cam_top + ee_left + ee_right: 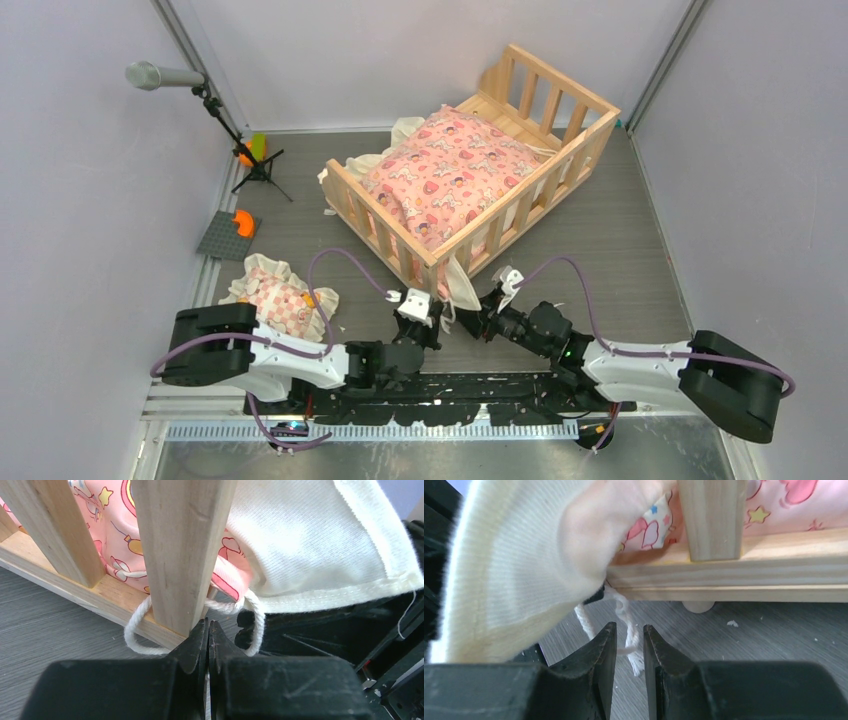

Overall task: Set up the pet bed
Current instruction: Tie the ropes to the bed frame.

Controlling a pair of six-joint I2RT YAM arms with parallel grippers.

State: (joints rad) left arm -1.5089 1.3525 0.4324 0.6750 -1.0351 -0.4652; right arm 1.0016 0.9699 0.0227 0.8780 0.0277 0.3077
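Though shut, left claw (208, 626) just beside pet bed (181, 555)

Pale wooden pet bed (520, 187), upright, angled.

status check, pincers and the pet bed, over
Left pincer shut at corner post. Right pincer open, white cord hanging between jaws. Pet bed upright, cushion inside. Cream frill sticks out beside that corner.

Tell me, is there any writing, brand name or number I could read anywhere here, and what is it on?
None can be read in any view. The pink cushion in the pet bed bears only printed pictures, such as stars and hearts, not words.
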